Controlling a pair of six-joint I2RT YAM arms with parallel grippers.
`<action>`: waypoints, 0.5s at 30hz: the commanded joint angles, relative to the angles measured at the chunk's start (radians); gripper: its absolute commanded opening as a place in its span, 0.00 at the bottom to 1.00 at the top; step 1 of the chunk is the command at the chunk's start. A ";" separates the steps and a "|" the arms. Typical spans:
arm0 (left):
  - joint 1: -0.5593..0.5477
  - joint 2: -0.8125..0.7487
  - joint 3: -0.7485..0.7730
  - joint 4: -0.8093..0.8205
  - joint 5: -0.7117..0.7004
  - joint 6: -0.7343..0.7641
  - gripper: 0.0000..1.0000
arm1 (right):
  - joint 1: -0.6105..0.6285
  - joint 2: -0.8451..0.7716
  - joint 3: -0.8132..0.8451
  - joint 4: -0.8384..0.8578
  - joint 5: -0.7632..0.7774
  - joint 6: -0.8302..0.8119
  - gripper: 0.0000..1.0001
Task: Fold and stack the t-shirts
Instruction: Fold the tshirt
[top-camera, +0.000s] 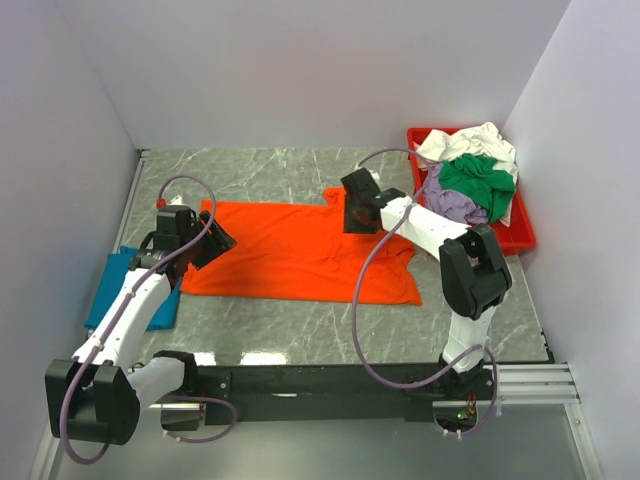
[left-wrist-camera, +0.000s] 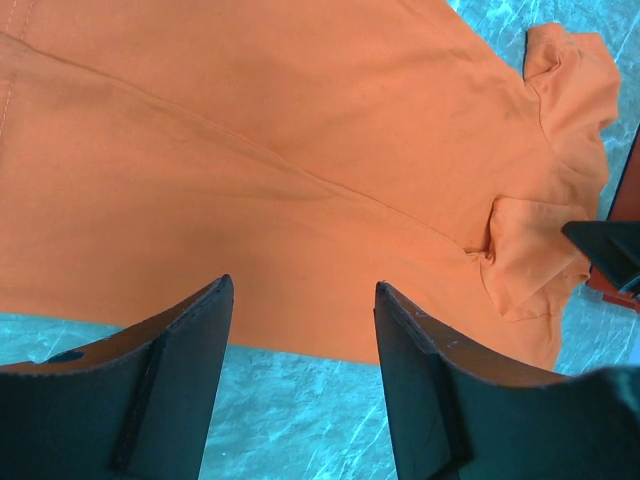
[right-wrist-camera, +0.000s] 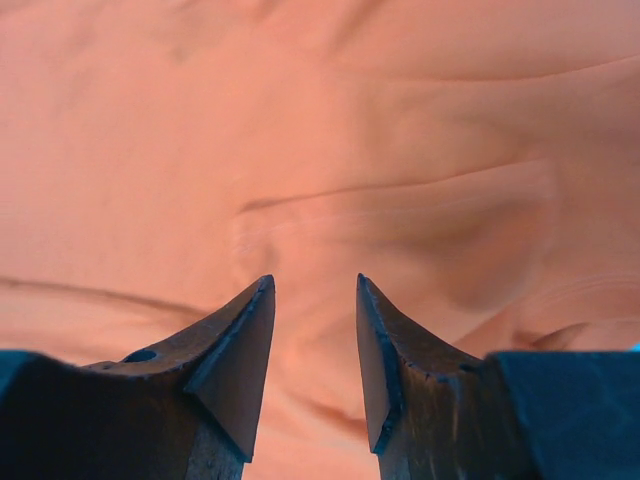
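Listing by view, top external first: orange t-shirt (top-camera: 300, 252) spread flat across the middle of the surface (top-camera: 300, 345), presumably laid out for folding. The left end effector (top-camera: 212, 240) is at its left end and the right end effector (top-camera: 353, 212) over its far right part, near the neck. One arm per end suits a two-handed fold. The teal t-shirt (top-camera: 125, 290) lies flat at the near left, partly under the left arm, and is likely the stack's base. The red tray (top-camera: 520, 238) at the far right holds the white (top-camera: 470, 143), green (top-camera: 478, 178) and lavender (top-camera: 452, 205) shirts in a loose heap, unfolded.

Left wrist: the left end effector (left-wrist-camera: 300, 290) has its jaws wide and holds nothing. It sits above the orange t-shirt (left-wrist-camera: 250, 180) at its edge, with bare surface (left-wrist-camera: 300, 420) below.

Right wrist: the right end effector (right-wrist-camera: 315, 285) has its jaws parted with nothing between them. It is low over the wrinkled orange t-shirt (right-wrist-camera: 320, 130), which fills the view.
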 joint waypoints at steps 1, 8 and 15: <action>-0.001 -0.026 0.015 -0.013 -0.009 0.033 0.64 | 0.031 0.033 0.045 -0.017 0.049 0.016 0.45; -0.001 -0.066 0.008 -0.034 -0.007 0.050 0.65 | 0.063 0.141 0.129 -0.023 0.033 0.030 0.44; -0.001 -0.062 0.002 -0.021 0.019 0.049 0.64 | 0.081 0.197 0.189 -0.052 0.033 0.030 0.44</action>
